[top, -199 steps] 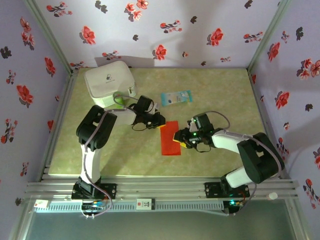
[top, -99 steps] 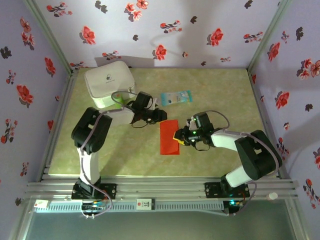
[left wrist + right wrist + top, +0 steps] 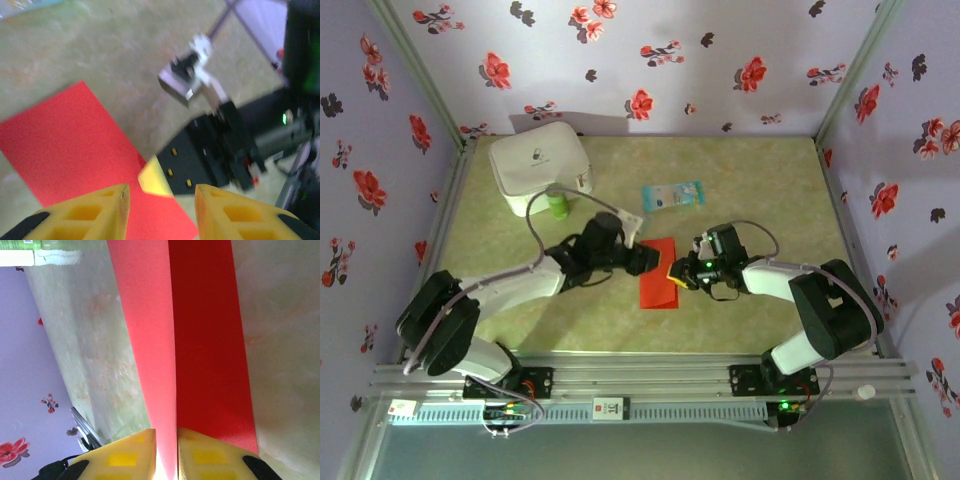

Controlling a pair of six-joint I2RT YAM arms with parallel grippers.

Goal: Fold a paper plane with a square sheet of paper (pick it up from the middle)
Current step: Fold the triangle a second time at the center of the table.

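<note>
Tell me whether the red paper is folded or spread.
Folded: the red paper forms a narrow rectangle, and two layers meet at the right claw.

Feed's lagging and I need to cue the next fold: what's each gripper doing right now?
Left gripper: open, holding nothing, over the paper.
Right gripper: shut on the paper's edge.
</note>
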